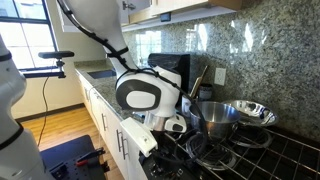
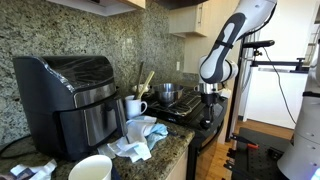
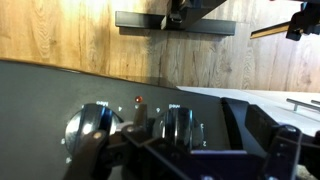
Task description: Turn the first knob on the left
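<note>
Hovering low against the stove's front panel (image 3: 40, 90), the gripper (image 1: 170, 124) faces the knobs head-on, probably so its fingers can close round one and twist. The leftmost knob (image 3: 90, 125) lies just beside them, seemingly ungripped; the fingers stand apart

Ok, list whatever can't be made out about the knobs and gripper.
Wrist view: the left knob is blurred, its markings unreadable; the fingers are dark and cut by the bottom edge.
In an exterior view, the arm hides the knobs on the stove.
In an exterior view, the gripper is too small to read.
</note>
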Controlling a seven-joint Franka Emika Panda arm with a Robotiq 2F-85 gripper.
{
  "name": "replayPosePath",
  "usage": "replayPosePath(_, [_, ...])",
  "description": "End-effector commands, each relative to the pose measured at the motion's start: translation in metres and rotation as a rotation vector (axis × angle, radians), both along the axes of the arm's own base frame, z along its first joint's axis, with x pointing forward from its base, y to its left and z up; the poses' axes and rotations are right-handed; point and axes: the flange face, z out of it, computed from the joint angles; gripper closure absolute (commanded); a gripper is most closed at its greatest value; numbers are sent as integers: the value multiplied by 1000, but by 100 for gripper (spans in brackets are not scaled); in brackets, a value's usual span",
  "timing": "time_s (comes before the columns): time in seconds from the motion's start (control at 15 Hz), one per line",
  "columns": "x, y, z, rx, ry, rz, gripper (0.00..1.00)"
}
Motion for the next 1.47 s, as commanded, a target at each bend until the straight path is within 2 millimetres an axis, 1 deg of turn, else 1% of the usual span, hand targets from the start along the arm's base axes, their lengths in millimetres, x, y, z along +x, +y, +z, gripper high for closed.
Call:
replayPosePath(0.0, [6, -2, 1, 11, 14, 22, 0])
replayPosePath(0.47, [18, -1, 7, 2, -6, 30, 0])
replayPosePath(1.0, [21, -1, 7, -1, -10, 34, 0])
replayPosePath(1.07, [21, -1, 7, -2, -10, 34, 7])
replayPosePath(1.13, [21, -1, 6, -1, -10, 33, 26])
replayPosePath(1.4, [20, -2, 7, -5, -12, 32, 58])
